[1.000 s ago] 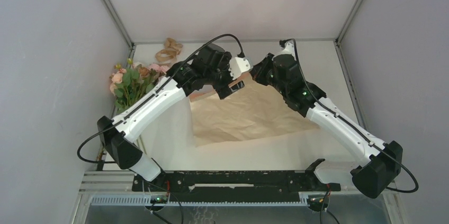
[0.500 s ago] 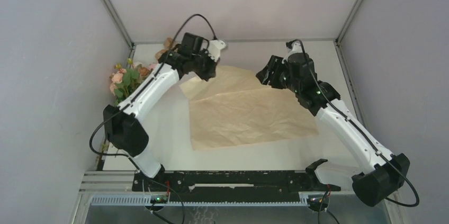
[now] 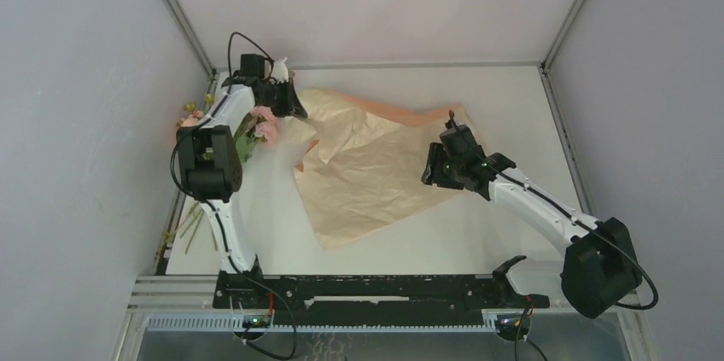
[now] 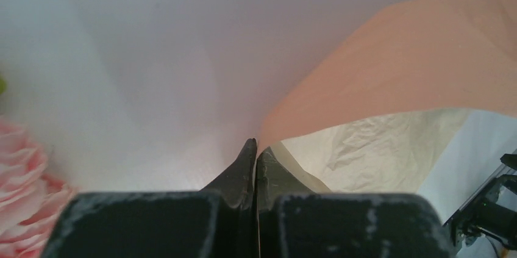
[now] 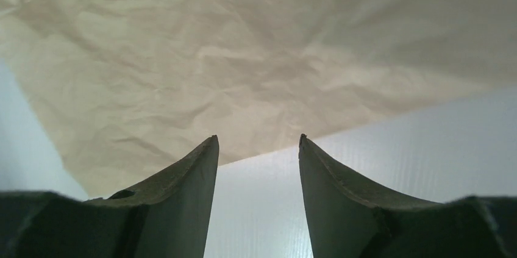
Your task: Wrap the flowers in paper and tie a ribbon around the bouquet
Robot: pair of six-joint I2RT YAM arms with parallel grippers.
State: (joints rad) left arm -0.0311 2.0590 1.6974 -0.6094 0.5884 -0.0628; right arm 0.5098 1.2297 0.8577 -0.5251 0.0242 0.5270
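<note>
The paper (image 3: pixel 376 165), a crinkled orange-tan sheet, lies slanted across the white table. Its back-left corner is raised and pinched in my left gripper (image 3: pixel 294 98). In the left wrist view that gripper (image 4: pixel 256 145) is shut on the paper's edge, with the orange face (image 4: pixel 396 57) above and the pale underside (image 4: pixel 378 148) below. The flowers (image 3: pixel 263 126) lie by the left wall beside the left arm, and a pink rose (image 4: pixel 18 166) shows next to the jaws. My right gripper (image 3: pixel 429 171) stands open and empty over the paper's front edge. The ribbon is hidden.
Grey walls close in the table (image 3: pixel 512 96) on the left, back and right, and the left arm reaches into the back-left corner. Green stems (image 3: pixel 183 224) trail along the left wall. A black rail (image 3: pixel 376 293) runs along the near edge.
My left gripper shut on the paper's corner and dragged it towards the back-left corner, turning the sheet. My right gripper opened, let the paper go and dropped towards its front edge.
</note>
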